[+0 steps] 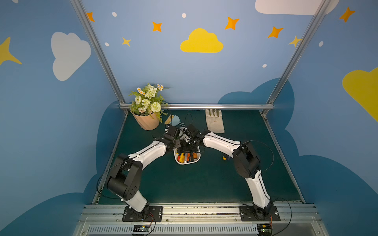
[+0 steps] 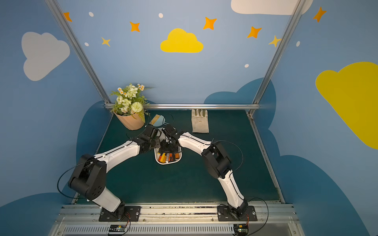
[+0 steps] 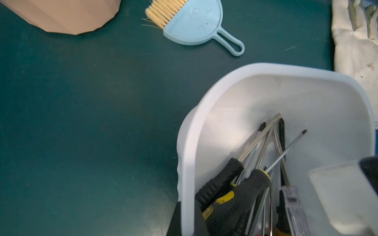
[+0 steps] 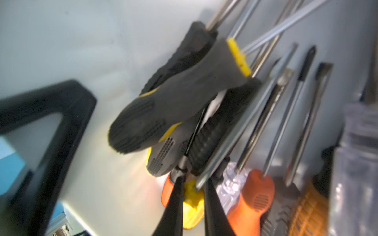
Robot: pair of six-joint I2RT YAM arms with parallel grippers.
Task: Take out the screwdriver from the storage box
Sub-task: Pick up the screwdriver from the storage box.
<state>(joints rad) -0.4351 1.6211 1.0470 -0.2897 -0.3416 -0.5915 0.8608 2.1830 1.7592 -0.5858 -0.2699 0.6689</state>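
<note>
Steel screwdriver (image 4: 255, 102) shaft: stiff, light, slick, so grab near handle. Right pincer (image 4: 195, 179) pinches it; left pincer (image 3: 187, 222) clamps storage box (image 3: 266, 68) rim.

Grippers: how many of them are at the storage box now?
2. The left gripper grips the storage box wall; the right gripper is inside, among the screwdrivers. None hidden.
</note>
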